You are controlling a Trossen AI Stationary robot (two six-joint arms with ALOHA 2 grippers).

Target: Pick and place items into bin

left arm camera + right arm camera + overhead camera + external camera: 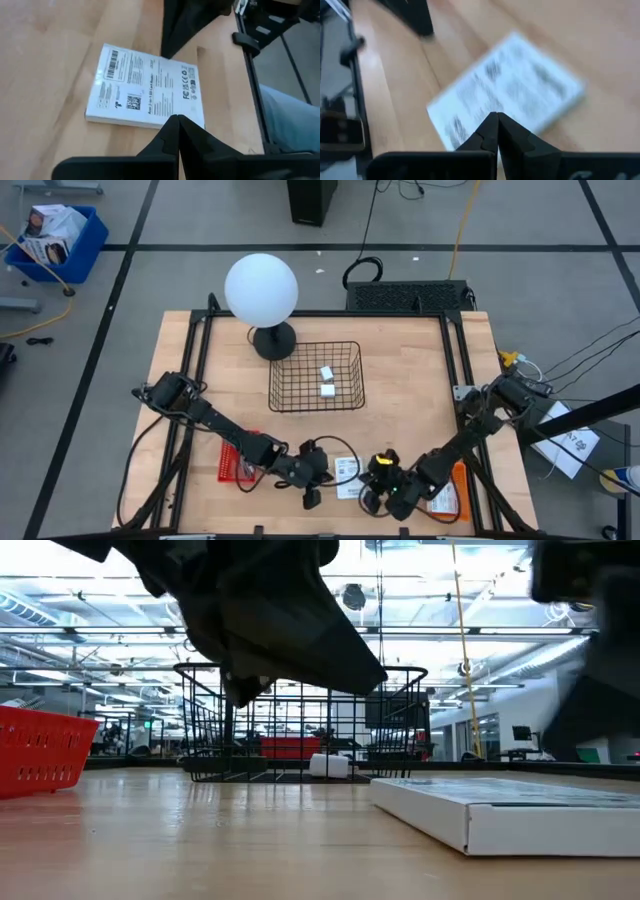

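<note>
Packet (pixel 147 87) — flat, white, printed — is seen lying on the table (pixel 410 360) just ahead of the left gripper (pixel 311 498), whose fingers are pressed together (nothing held). Right gripper (pixel 372 502), likewise closed, hovers beside it; the basket (pixel 316 376) lies beyond.

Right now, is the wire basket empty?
No, the high view shows two small white blocks lying inside the black wire basket near its right side.
</note>
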